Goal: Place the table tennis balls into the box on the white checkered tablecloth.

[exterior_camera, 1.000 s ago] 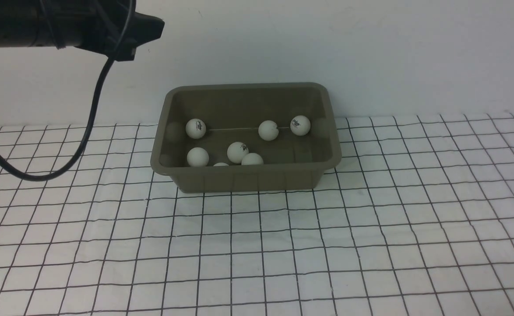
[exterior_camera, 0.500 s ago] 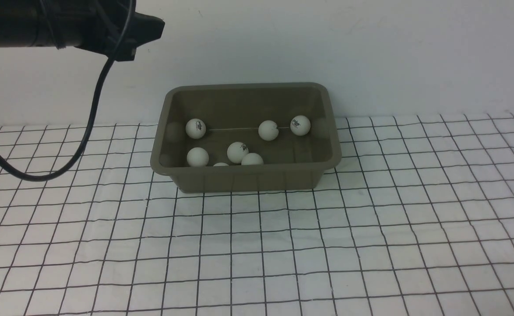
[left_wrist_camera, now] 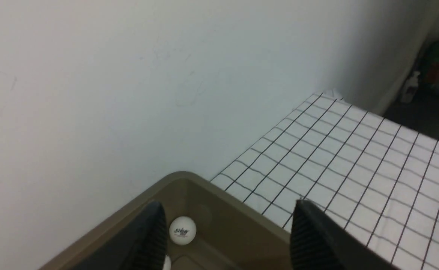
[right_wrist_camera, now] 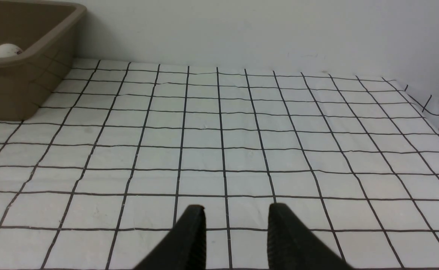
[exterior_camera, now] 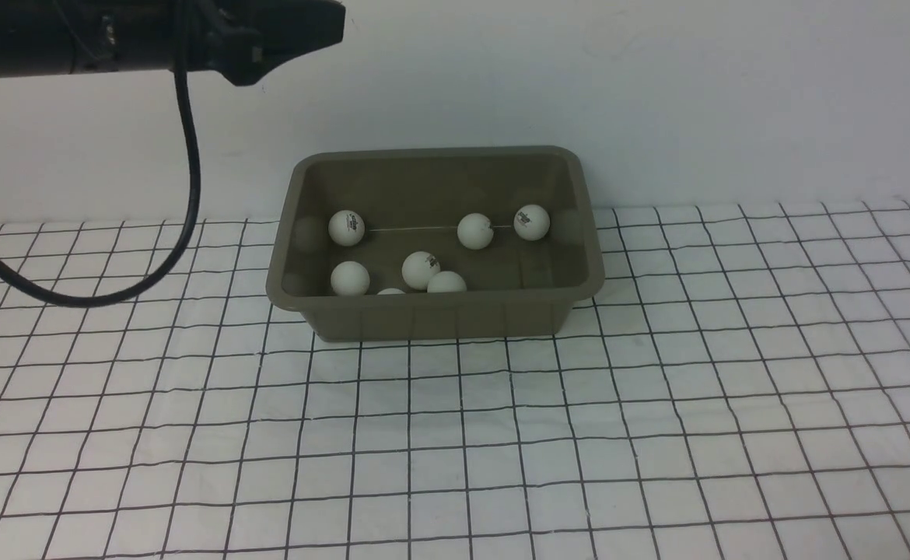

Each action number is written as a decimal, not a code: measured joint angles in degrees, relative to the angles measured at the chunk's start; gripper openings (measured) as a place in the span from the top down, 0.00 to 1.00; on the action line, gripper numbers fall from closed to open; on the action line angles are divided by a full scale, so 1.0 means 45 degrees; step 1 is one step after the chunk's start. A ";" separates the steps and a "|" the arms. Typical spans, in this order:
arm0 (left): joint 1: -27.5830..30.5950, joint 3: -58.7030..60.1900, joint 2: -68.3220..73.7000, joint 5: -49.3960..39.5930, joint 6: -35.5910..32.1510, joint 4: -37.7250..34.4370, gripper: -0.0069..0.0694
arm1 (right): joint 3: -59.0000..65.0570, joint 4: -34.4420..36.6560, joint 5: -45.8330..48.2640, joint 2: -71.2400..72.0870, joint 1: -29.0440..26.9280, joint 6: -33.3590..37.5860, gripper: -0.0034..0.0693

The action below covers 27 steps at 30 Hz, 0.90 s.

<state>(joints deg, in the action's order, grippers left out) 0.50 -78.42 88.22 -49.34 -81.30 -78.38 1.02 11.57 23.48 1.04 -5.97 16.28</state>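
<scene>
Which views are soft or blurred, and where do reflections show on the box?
Front view: sharp; the olive-grey plastic box shows faint ghost reflections of the white table tennis balls on its inner side walls. Left wrist view: soft throughout, the left gripper fingers darkest and blurred. Right wrist view: the white checkered tablecloth reads crisp, evenly lit, no glare.

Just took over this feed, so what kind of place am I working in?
Probably a lab test bench: a checkered cloth against a bare white wall, holding only a box of balls.

Left gripper (left_wrist_camera: 227, 232) raised, jaws apart — right gripper (right_wrist_camera: 236, 228) partly open.
</scene>
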 joint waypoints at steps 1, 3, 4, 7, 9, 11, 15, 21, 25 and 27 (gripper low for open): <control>0.0000 0.0000 0.0000 0.0011 0.0000 -0.0251 0.38 | 0.0000 0.0000 0.0000 0.0000 0.0000 0.0000 0.65; 0.0000 0.0000 0.0000 0.0024 0.0000 -0.0656 0.38 | 0.0000 0.0000 0.0000 0.0000 0.0000 0.0000 0.65; 0.0000 0.0000 0.0000 0.0024 0.0000 -0.0751 0.38 | 0.0000 0.0000 0.0000 0.0000 0.0000 0.0000 0.65; 0.0000 0.0000 0.0000 -0.0049 -0.0149 -0.0959 0.38 | 0.0000 0.0000 0.0000 0.0000 0.0000 0.0000 0.65; 0.0000 0.0000 -0.0013 -0.0108 -0.0272 -0.0971 0.38 | 0.0000 0.0000 0.0000 0.0000 0.0000 0.0000 0.65; 0.0000 0.0000 -0.0054 -0.0324 -0.0453 -0.0983 0.38 | 0.0000 0.0000 0.0000 0.0000 0.0000 0.0000 0.65; -0.0073 0.0000 -0.0418 -0.1087 -0.1383 -0.1197 0.38 | 0.0000 0.0000 0.0000 0.0000 0.0000 0.0000 0.65; -0.0210 0.0000 -0.2052 -0.1497 0.0930 0.0893 0.38 | 0.0000 0.0000 0.0000 0.0000 0.0000 0.0000 0.65; -0.0210 0.0000 -0.4344 -0.1633 0.4926 0.4596 0.38 | 0.0000 0.0000 0.0000 0.0000 0.0000 0.0000 0.65; -0.0210 0.0000 -0.5391 -0.1852 0.6479 0.5982 0.38 | 0.0000 0.0010 0.0000 0.0000 0.0000 0.0000 0.65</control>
<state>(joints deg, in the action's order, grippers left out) -0.45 -78.42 63.96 -57.67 -52.14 -51.46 1.02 11.61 23.48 1.04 -5.97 16.28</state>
